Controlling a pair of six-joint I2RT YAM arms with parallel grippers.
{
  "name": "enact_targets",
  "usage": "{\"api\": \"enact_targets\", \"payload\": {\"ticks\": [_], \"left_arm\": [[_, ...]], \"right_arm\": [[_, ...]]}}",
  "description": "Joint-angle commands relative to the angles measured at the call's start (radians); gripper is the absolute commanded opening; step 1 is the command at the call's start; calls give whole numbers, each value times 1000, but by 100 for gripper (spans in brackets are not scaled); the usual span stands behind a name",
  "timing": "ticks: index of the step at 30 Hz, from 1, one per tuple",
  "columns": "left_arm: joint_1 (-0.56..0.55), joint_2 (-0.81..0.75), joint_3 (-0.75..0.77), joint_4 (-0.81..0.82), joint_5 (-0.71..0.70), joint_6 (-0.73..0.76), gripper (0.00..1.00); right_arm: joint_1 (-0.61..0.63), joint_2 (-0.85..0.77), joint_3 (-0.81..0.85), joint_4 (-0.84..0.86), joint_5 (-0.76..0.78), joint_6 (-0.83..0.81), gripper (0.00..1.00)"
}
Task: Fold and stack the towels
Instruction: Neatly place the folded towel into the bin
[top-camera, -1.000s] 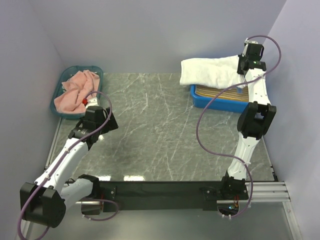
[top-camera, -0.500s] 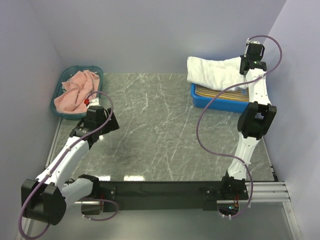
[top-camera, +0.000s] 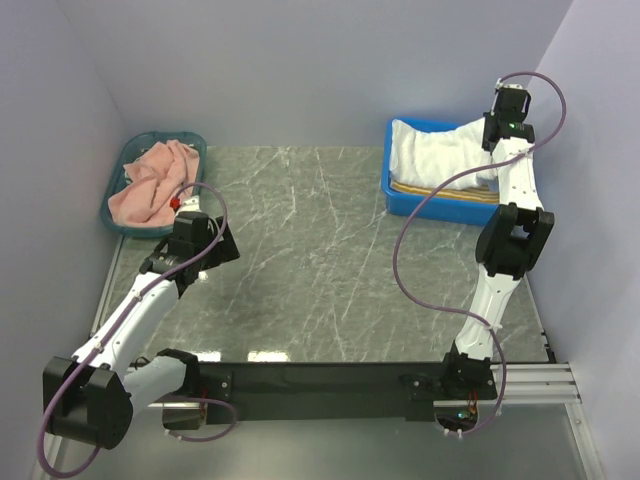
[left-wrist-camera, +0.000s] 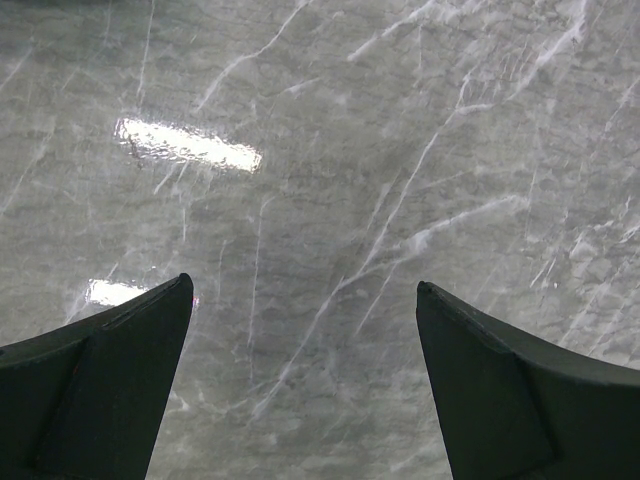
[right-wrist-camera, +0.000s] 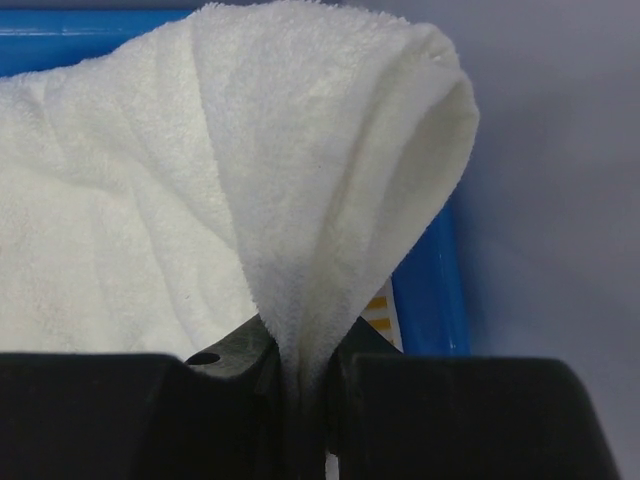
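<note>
My right gripper (top-camera: 493, 150) is shut on an edge of the plain white towel (top-camera: 440, 155) and holds it over the blue tray (top-camera: 400, 200) at the back right. In the right wrist view the white towel (right-wrist-camera: 230, 180) bunches up between my fingers (right-wrist-camera: 240, 355). A folded yellow-and-white striped towel (top-camera: 455, 188) lies in the tray under it. The salmon pink towel (top-camera: 150, 185) lies crumpled in the teal basket (top-camera: 190, 140) at the back left. My left gripper (left-wrist-camera: 305, 300) is open and empty above the bare marble table (left-wrist-camera: 330, 150). The dark-and-white striped towel is out of view.
The blue tray's wall (right-wrist-camera: 430, 290) shows beside the towel in the right wrist view. Purple cables (top-camera: 405, 250) loop from both arms. Grey walls close the table in at the back and on both sides.
My right gripper has carried the white towel a little to the right, and its loose end has come down into the blue tray. The left arm has barely moved.
</note>
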Motion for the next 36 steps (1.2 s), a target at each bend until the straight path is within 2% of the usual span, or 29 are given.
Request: {"api": "enact_targets", "payload": {"ticks": [1, 16, 31, 32, 33, 35, 36], "left_arm": [[4, 7, 5, 33, 12, 14, 99], [4, 19, 8, 33, 29, 14, 99], [4, 21, 8, 31, 36, 17, 99], [4, 19, 9, 31, 38, 17, 99], [4, 19, 8, 33, 38, 15, 99], [4, 18, 8, 33, 36, 15, 99], [4, 16, 8, 31, 36, 17, 99]], "right_arm": [[-8, -31, -3, 31, 45, -9, 0], [-10, -59, 0, 19, 127, -37, 0], [-8, -42, -43, 82, 197, -51, 1], [-8, -37, -46, 98, 199, -49, 2], [-8, -33, -48, 105, 205, -48, 11], [-8, -11, -46, 126, 223, -37, 17], [-7, -5, -40, 132, 249, -32, 26]]}}
